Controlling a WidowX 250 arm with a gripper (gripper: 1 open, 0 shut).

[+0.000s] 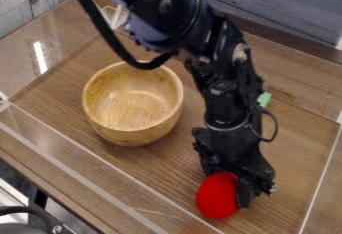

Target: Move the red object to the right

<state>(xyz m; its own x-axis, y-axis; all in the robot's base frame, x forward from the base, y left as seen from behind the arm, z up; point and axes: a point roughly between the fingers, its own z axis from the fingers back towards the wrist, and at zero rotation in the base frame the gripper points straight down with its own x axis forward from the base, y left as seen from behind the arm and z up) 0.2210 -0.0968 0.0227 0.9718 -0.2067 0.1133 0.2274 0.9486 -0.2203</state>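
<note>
Wood-grain planks run across the desk [94, 178], which fills most of the frame; its edge cuts diagonally through the lower left corner, with dark shapes beyond it. Low down, right of centre, sits the red object [217, 197], a matte rounded thing near the bottom of the frame. The dark arm [230, 88] comes in from the top and reaches down to it, and the fingers [235, 170] are at its upper side, overlapping it in the view. Whether they grip it or merely stand around or against it, I cannot tell; the dark parts hide where they would meet it.

The step in hand looks like the shift itself, or the grasp just ahead of it. If the grip is good, the next move calls for a low, steady carry toward the right side of the frame, then a gentle release. If it is not, the fingers need to settle on both sides first, since a smooth round thing could roll off.

Left of centre stands the wooden bowl [90, 96], well apart from the red object and away from a rightward path. A bit of green [265, 99] shows behind the arm at centre right, mostly hidden. Bare wood lies to the lower right, though the desk's right edge seems near enough to call for care.
</note>
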